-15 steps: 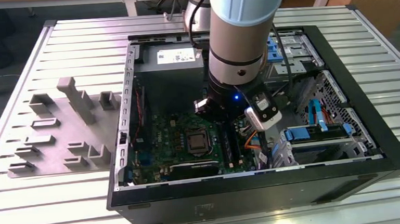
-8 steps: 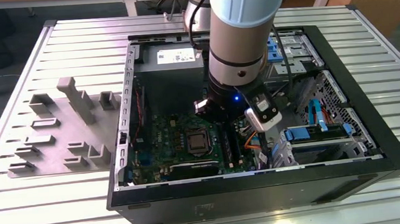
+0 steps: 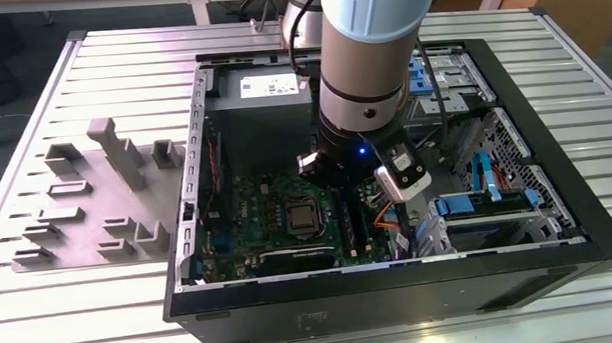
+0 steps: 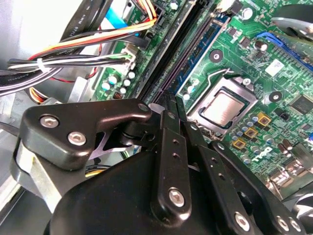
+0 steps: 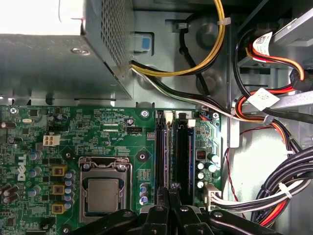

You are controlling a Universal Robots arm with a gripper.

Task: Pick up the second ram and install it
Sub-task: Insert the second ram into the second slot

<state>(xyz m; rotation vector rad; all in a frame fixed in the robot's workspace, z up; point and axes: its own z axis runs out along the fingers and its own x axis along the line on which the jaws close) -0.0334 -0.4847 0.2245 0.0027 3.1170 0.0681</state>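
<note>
**Second ram: claw at the memory slots, seating unconfirmed**

I'm looking for the second ram first, and I'm not picking it out cleanly. I'm judging that it is at the memory slots (image 5: 183, 152), either pinched edge-on in the claw or sitting in a slot beneath it, but I cannot tell which. The claw (image 4: 172, 105) is hovering right over one end of those slots in both wrist views; its fingers (image 4: 168, 142) are drawn almost together, with only a sliver between them; whether that sliver is holding the thin board I cannot tell.

Beside the slots the processor (image 5: 103, 195) is sitting in its socket on the motherboard (image 5: 117, 132); on the slots' other side a bundle of cables (image 4: 73, 58) is crowding in near the claw. In the exterior view the arm (image 3: 364, 72) is reaching down into the open computer case (image 3: 399, 297), well apart from the grey rack (image 3: 95, 200) on the table (image 3: 81, 313) at the exterior view's left.

I'm reading the pick-up as done and the install as in hand — nothing is showing me that the board is latched.
</note>
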